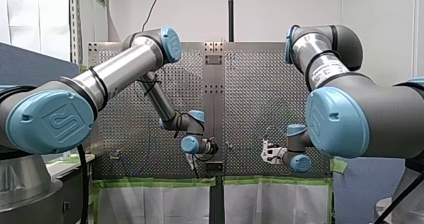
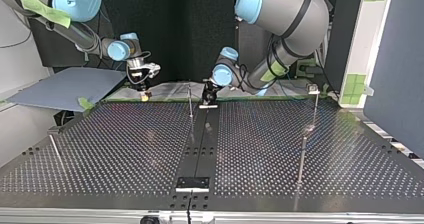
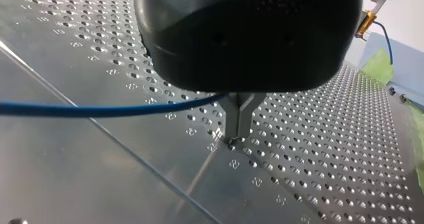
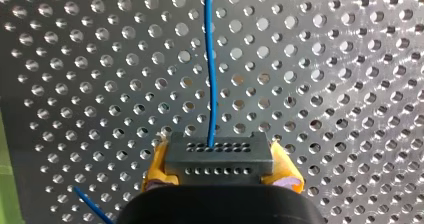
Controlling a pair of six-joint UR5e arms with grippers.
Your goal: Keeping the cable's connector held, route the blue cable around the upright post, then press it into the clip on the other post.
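My right gripper (image 4: 220, 167) has yellow pads and is shut on a dark grey connector (image 4: 218, 151). The blue cable (image 4: 211, 59) leaves the connector and runs straight ahead over the perforated table (image 4: 350, 84). In the left wrist view my left gripper (image 3: 235, 136) has its metal fingers shut on the blue cable (image 3: 100, 109), tips almost on the table. My right gripper (image 3: 369, 21) shows far off there. In the top view my left gripper (image 2: 209, 98) stands right beside a thin upright post (image 2: 190, 101). A second post (image 2: 314, 111) carries a clip (image 2: 313, 89).
A grey-blue board (image 2: 65, 86) lies off the table at the top view's left. Two more thin rods (image 2: 301, 154) (image 2: 55, 151) stand up from the table. A black plate (image 2: 193, 183) sits on the centre strip near the front edge. Green tape lines the far edge.
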